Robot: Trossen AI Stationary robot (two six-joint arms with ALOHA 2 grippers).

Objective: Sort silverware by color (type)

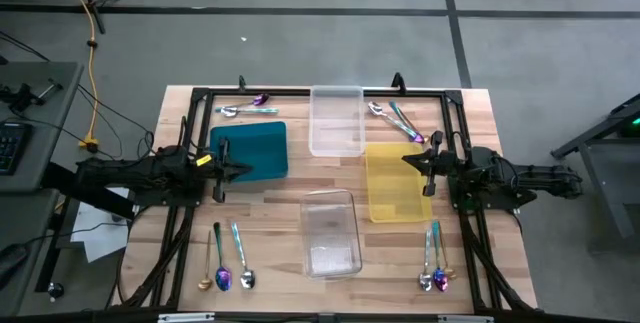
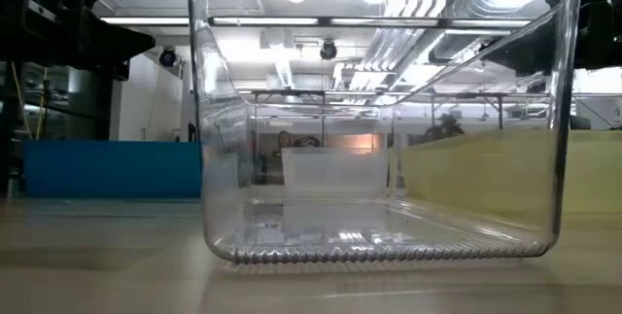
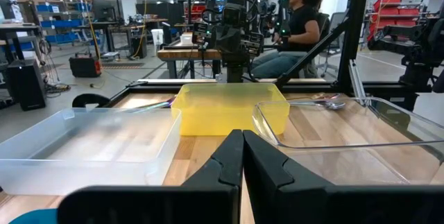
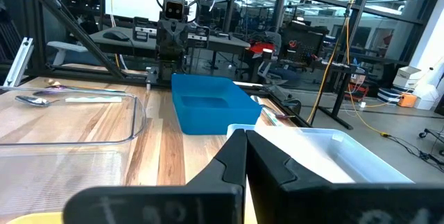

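Sorting not yet begun.
Both clenched claws, left claw [image 1: 221, 171] and right claw [image 1: 430, 166], hover empty; silverware [image 1: 227, 263] awaits a first pick.

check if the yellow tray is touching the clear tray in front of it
Apart. The high view shows a strip of bare wood between the yellow tray and the clear tray.

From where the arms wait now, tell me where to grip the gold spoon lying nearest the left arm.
Grip the gold spoon mid-handle, coming straight down with the left gripper. It lies flat, its thin handle pointing away from the near edge, a purple spoon close beside.
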